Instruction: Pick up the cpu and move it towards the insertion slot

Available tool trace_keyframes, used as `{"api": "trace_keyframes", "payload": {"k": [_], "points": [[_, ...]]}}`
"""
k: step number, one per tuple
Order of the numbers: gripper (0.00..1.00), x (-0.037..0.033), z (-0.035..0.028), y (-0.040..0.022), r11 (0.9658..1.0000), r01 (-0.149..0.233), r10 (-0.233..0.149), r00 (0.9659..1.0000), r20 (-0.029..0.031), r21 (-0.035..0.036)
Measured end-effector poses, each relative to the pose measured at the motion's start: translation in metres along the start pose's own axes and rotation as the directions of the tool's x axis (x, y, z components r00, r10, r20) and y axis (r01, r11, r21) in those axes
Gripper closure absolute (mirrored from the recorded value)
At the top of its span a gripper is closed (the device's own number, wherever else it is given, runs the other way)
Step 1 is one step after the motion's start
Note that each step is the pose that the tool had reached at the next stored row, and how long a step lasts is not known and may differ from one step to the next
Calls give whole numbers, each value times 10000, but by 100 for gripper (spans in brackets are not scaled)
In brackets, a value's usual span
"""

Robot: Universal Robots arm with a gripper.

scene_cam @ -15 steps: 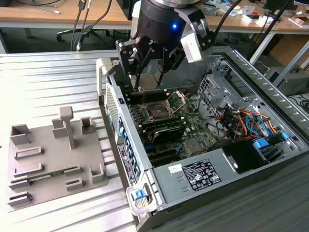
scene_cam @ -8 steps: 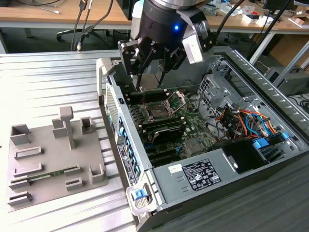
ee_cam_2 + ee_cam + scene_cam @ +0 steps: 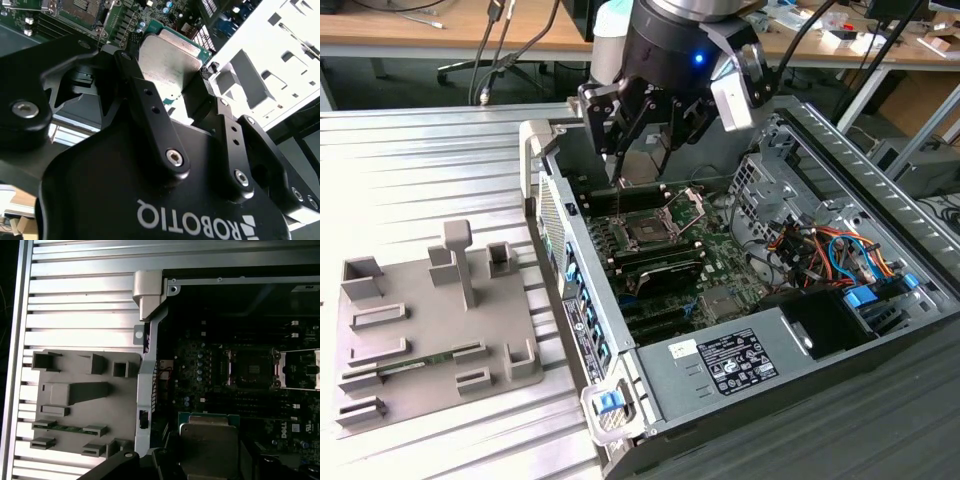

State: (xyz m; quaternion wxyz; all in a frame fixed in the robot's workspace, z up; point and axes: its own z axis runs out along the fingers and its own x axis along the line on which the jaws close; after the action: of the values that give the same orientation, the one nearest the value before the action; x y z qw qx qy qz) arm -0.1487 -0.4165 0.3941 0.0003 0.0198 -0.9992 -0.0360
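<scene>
Hand clamped on cpu, carried above open computer case. Transport step under way. Insertion slot lies toward 6 o'clock of hand in exterior view; needs level lowering, squared over socket.

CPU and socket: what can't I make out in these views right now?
- cpu: in the second wrist view, its lower part is hidden behind the hand; its underside faces away.
- cpu in the first wrist view: cut off by the picture's edge.
- insertion slot: contacts too small in the exterior view.
</scene>
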Motion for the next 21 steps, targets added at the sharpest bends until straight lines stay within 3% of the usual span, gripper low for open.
{"api": "trace_keyframes", "payload": {"k": [13, 15, 16, 21], "points": [[45, -209, 18, 10, 10000, -1, 1, 10000, 0, -1], [45, -345, 28, 25, 10000, 0, 0, 10000, -1, 0], [45, -479, 50, 55, 10000, 0, 0, 10000, -3, -1], [45, -547, 63, 74, 10000, -1, 1, 10000, -3, 0]]}}
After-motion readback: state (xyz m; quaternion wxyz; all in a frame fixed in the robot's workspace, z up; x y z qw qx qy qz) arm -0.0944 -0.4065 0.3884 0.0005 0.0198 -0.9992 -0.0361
